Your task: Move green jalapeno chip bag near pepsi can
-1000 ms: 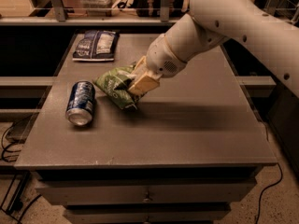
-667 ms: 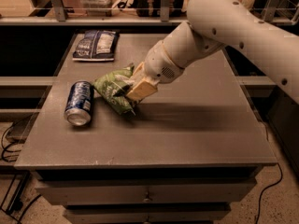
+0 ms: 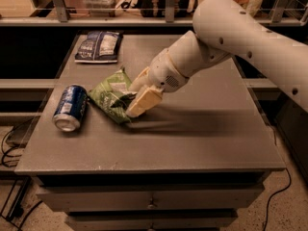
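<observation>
Where the white arm ends low over the table [image 3: 207, 138], the pincer [image 3: 131, 100] is open at the right edge of the green jalapeno chip bag [image 3: 109, 96]. The bag is crumpled light-green foil with a pale panel, and its print cannot be read. It lies left of the table's middle, just beside the pepsi can [image 3: 70, 107]. The can is blue with white markings and lies on its side. A dark blue chip bag [image 3: 98, 46] lies flat at the far left corner, well apart.

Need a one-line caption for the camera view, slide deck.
Robot hand at the green jalapeno chip bag, which lies beside the toppled pepsi can on the table.
</observation>
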Robot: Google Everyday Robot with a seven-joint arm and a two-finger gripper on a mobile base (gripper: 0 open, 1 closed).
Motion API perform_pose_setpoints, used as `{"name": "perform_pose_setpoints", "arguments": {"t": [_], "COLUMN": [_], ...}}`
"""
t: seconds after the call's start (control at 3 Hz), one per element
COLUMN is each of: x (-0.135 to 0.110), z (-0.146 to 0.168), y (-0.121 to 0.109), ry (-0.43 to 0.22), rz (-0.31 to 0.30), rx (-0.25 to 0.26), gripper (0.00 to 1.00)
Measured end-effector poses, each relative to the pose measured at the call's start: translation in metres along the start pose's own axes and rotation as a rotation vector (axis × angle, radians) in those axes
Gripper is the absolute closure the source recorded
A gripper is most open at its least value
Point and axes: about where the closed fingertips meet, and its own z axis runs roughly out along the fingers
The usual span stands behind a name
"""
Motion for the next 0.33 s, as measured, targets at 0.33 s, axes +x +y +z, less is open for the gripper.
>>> {"name": "perform_pose_setpoints", "arguments": {"t": [0.33], "x": [-0.0009], "z": [0.0011], "y": [0.0004], "ry": [0.002], "rz": [-0.004], "rx": [-0.003], "gripper": [0.0]}}
